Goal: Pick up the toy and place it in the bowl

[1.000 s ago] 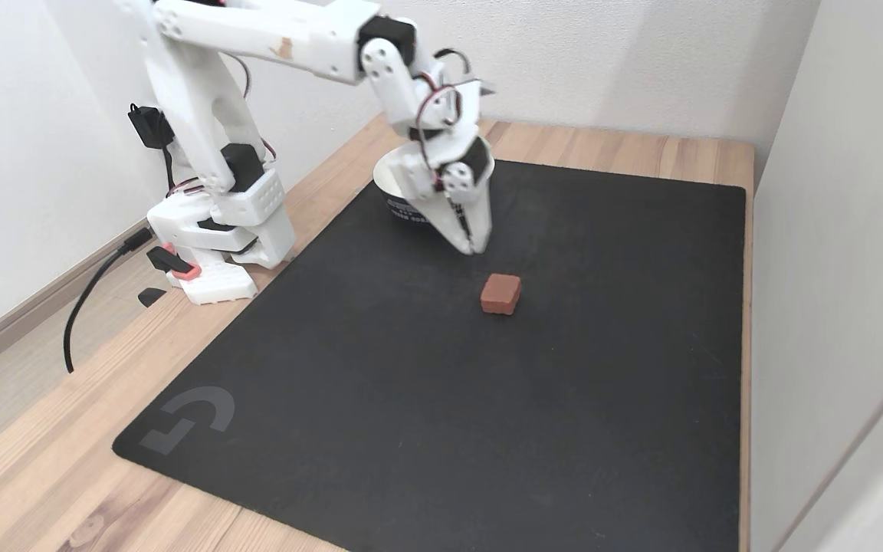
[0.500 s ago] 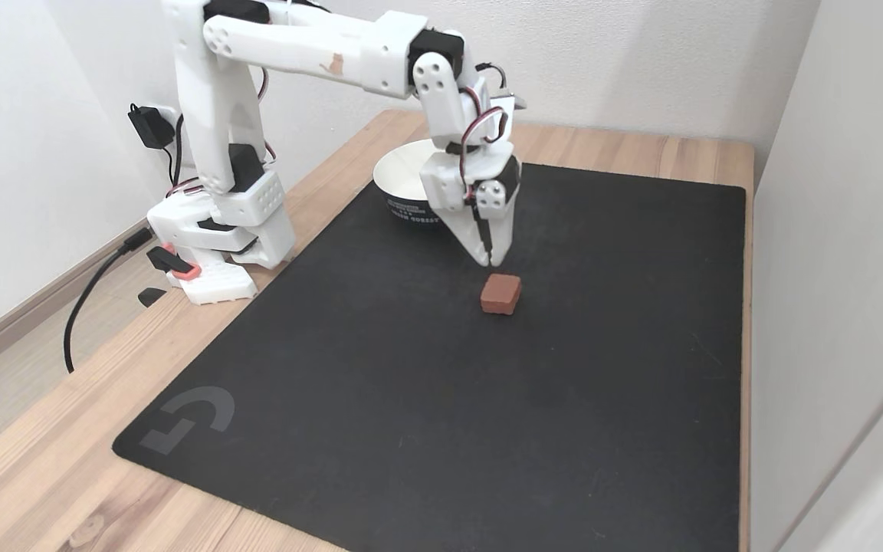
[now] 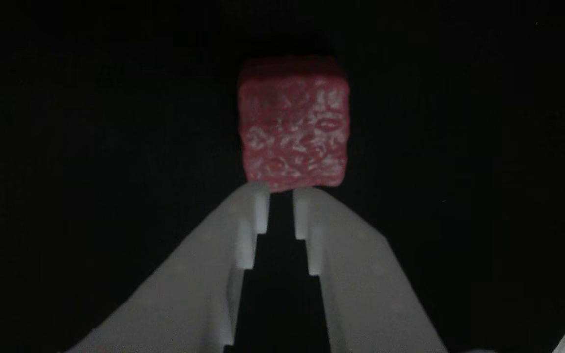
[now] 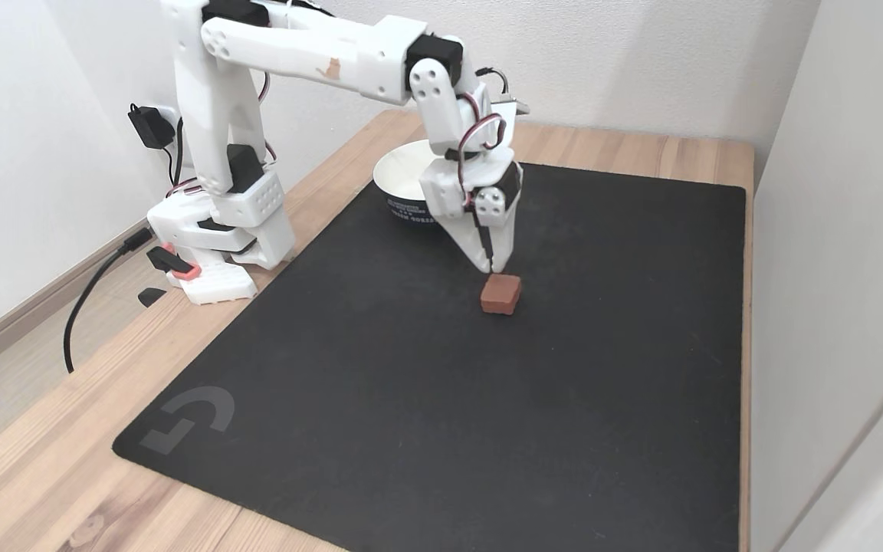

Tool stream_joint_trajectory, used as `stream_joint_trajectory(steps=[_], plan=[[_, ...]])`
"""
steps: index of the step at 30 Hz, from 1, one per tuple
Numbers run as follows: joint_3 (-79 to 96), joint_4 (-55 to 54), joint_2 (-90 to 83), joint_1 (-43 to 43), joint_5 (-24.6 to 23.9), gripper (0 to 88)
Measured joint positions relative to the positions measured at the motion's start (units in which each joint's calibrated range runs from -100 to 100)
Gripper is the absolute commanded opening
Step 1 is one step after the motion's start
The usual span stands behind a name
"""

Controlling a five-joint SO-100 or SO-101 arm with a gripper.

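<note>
While the end effector (image 4: 491, 268) is hanging just above the toy (image 4: 501, 294), its two white fingers are standing nearly together, with only a thin dark slot between the tips and nothing held in it. Seen from the other view, the end effector (image 3: 281, 193) is pointing toward 12 o'clock and its tips are sitting right at the toy's (image 3: 294, 122) near edge, the slot looking far narrower than the red speckled block.

The toy is lying flat on the black mat (image 4: 426, 399) that covers the bench (image 4: 625, 146), and the bowl (image 4: 405, 188) is waiting well apart from it, toward 10 o'clock in the fixed view, partly behind the arm.

Trouble is likely if the arm is lowering further with the fingers this close together: the tips would be pressing onto the toy's top or nudging it away across the mat instead of straddling it. The fingers are also lining up with the near edge, not the middle, so even once spread, a grip could be catching only a corner and letting the block twist out on the way to the bowl
</note>
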Motion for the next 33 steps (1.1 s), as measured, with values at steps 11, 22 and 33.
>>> stream_joint_trajectory(steps=[11,22,33], plan=[[0.0,0.0,0.0,0.2,0.0,31.2],[0.0,2.1,0.7,0.2,-0.2,31.2],[0.0,2.4,4.3,0.2,-0.1,31.2]])
